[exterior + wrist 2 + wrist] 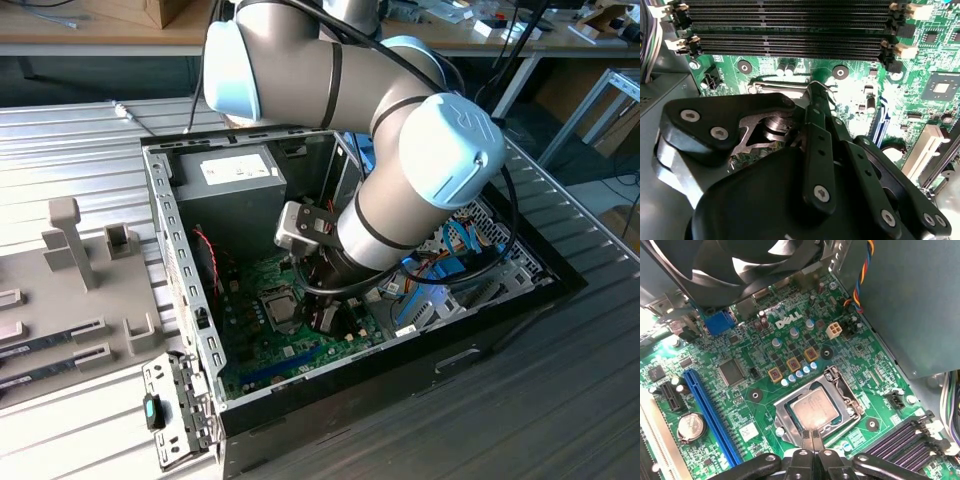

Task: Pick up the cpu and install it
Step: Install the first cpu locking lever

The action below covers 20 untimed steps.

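The cpu (815, 407), a small silver-grey square, lies flat in the socket on the green motherboard (760, 405), with the metal socket frame (782, 415) lying around its edges. In the exterior view the cpu (283, 308) sits mid-board inside the open computer case. My gripper (811, 436) is shut, its two black fingertips pressed together right at the socket frame's edge, beside the cpu. In the second wrist view the gripper (815, 102) meets a thin shiny wire lever (821, 89); I cannot tell whether the lever is pinched.
The arm reaches down into the open case (160, 230). A power supply (235, 170) stands at its back and a black fan (755, 260) hangs over the board. Memory slots (790, 30) and a blue card slot (710, 415) flank the socket. A grey fixture (70, 240) stands outside the case.
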{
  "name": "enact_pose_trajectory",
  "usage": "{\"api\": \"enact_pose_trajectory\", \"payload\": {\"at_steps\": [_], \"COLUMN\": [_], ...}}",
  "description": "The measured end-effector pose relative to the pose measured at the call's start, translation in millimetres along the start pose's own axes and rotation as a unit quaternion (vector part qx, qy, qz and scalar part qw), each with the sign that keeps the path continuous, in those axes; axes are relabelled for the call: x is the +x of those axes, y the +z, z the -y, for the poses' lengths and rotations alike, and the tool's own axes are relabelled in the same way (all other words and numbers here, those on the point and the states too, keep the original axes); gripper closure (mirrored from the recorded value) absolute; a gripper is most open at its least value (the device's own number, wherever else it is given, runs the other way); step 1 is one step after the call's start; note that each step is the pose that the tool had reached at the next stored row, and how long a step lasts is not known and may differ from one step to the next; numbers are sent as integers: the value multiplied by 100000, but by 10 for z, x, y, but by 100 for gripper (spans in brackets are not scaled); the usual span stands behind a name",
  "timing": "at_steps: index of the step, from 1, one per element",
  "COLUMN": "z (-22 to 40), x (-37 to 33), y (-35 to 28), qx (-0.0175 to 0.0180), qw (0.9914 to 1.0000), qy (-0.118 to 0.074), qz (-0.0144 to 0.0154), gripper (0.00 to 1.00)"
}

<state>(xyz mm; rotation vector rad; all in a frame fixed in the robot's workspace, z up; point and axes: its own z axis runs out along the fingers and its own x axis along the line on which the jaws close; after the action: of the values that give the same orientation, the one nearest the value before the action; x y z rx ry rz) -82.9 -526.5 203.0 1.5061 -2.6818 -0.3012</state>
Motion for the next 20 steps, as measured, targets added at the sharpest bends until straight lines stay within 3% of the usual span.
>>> {"api": "enact_pose_trajectory", "payload": {"at_steps": [14,20], "z": [21,48], "x": [-45,-49], "y": [-5,55], "qx": [-82,-656], "qw": [100000,99997], "qy": [28,110], "qz": [-58,-352], "gripper": [89,89]}}
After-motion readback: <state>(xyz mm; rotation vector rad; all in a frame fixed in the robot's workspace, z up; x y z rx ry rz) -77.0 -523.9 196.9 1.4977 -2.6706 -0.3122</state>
